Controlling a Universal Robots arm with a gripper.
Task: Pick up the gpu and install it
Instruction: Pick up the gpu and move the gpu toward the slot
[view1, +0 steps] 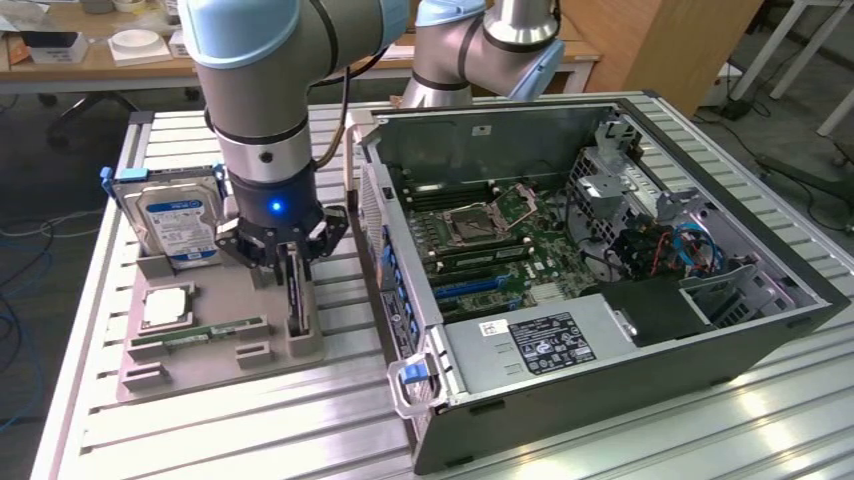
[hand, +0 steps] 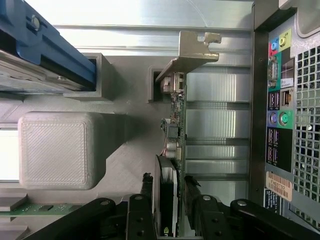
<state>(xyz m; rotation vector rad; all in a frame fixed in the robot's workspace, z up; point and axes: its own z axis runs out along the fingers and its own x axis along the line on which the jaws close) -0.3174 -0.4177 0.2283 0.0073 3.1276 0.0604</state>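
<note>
Black-and-green thin flat rectangular gpu with a bent silver-grey metal bracket at one end. It stands on its long edge in a slot of the grey 3D-printed plastic holder tray. The tray lies on the slotted aluminium table, just beside the open black desktop computer case, on the exterior view's left of it.

Handling, as a guess: light, stiff, fragile. It's a bare board with small chips and connectors along one face, so no squeezing there. Best hold looks like the two flat faces across the black cooler block, well away from the bracket. The lower edge sits in the slot and is hidden, so the contacts can't be checked. The smooth cooler face may slip, and a crooked pull could bind it in the slot.

Black two-finger gripper is right over the card at the end away from the bracket. Its jaws stand apart, one on each flat side, closed on the card. They have stopped part-shut, so I read it as gripping already. The card sits upright and fully seated in the tray, nothing lifted.

In the same tray, all apart from the card:
- thick silver hard drive with blue label, upright
- narrow green memory stick, standing on its long edge in slots
</note>
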